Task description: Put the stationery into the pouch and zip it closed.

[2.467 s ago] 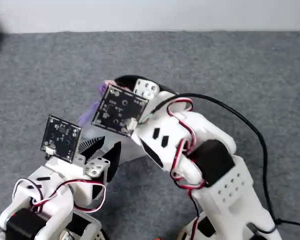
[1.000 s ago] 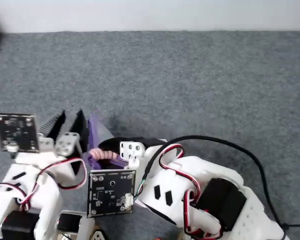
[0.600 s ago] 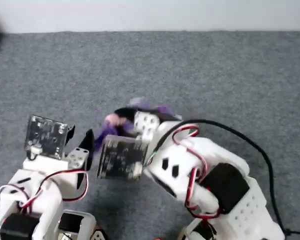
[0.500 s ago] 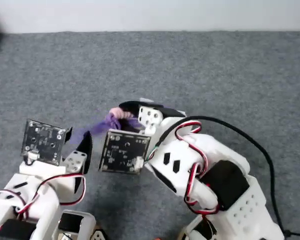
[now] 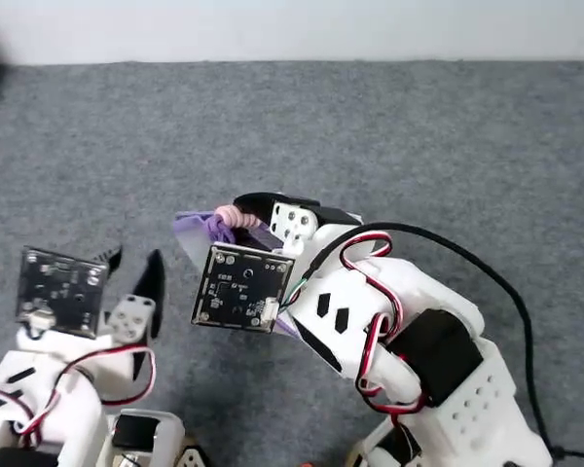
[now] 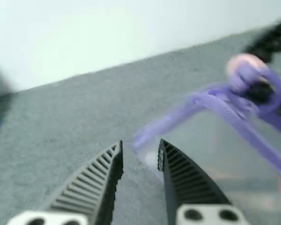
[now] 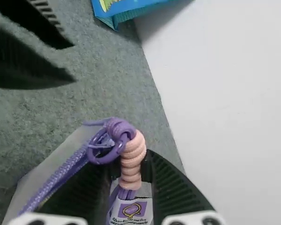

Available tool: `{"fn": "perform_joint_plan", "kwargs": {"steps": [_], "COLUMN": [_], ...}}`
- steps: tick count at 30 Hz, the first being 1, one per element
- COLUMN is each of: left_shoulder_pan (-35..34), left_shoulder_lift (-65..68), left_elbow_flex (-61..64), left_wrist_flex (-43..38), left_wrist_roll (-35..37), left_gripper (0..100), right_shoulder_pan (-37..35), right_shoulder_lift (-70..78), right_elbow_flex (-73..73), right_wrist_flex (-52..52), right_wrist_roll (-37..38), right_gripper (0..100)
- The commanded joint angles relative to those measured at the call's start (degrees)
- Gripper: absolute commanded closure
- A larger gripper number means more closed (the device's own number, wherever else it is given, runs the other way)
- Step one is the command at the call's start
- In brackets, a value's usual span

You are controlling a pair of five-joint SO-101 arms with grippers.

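Right gripper (image 7: 126,161) is pinching the pink coil pull (image 7: 132,154) on the pouch (image 5: 197,229). Left gripper (image 6: 139,143) is hanging slightly open, holding nothing.

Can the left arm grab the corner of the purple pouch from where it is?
Probably yes. The left gripper is open, and the pouch corner sits close ahead of its fingertips with nothing between them. The right gripper holds the pouch up by its zip end.

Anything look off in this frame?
The pouch is askew: the right pincer pinches it at the pink coil end, tilting that end up. The left pincer is open near the other corner, not gripping.
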Motion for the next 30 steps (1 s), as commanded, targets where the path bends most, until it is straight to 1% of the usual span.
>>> {"fn": "perform_joint_plan", "kwargs": {"steps": [1, 3, 5, 8, 10, 14, 18, 24, 28, 30], "left_shoulder_pan": [-7.2, -10.0, -11.1, -10.4, -7.4, 0.3, 6.2, 10.1, 11.9, 12.8], "left_shoulder_lift": [0.4, 0.4, 0.5, 0.6, 0.7, 4.0, 7.2, 4.1, -0.5, -2.3], "left_elbow_flex": [0.1, 1.8, 2.9, 3.2, 3.2, 3.5, 3.3, 3.2, 3.2, 3.4], "left_wrist_flex": [-7.2, -11.8, -14.7, -15.6, -15.3, -11.0, -4.4, 4.7, 9.4, 11.7], "left_wrist_roll": [-0.3, 1.4, 3.8, 6.5, 8.6, 12.8, 13.0, 12.8, 10.2, 10.2], "left_gripper": [88, 88, 88, 88, 88, 88, 88, 88, 88, 88], "right_shoulder_pan": [-4.4, -7.0, -9.3, -12.1, -13.3, -15.4, -15.2, -11.9, -7.7, -5.6], "right_shoulder_lift": [-0.1, -0.5, -1.8, -4.3, -6.2, -9.5, -10.9, -11.9, -12.0, -11.9], "right_elbow_flex": [1.0, 1.9, 3.9, 7.7, 10.3, 13.7, 13.9, 13.9, 13.9, 13.9], "right_wrist_flex": [-0.1, -0.1, -0.3, -0.6, -0.7, -0.7, -2.3, -3.6, -3.6, -3.6], "right_wrist_roll": [-0.6, -0.6, -0.6, -0.6, -0.6, -0.6, -0.4, -0.4, -0.4, -0.6], "right_gripper": [99.1, 99.1, 99.1, 99.1, 99.1, 99.1, 99.1, 99.1, 99.1, 99.1]}}
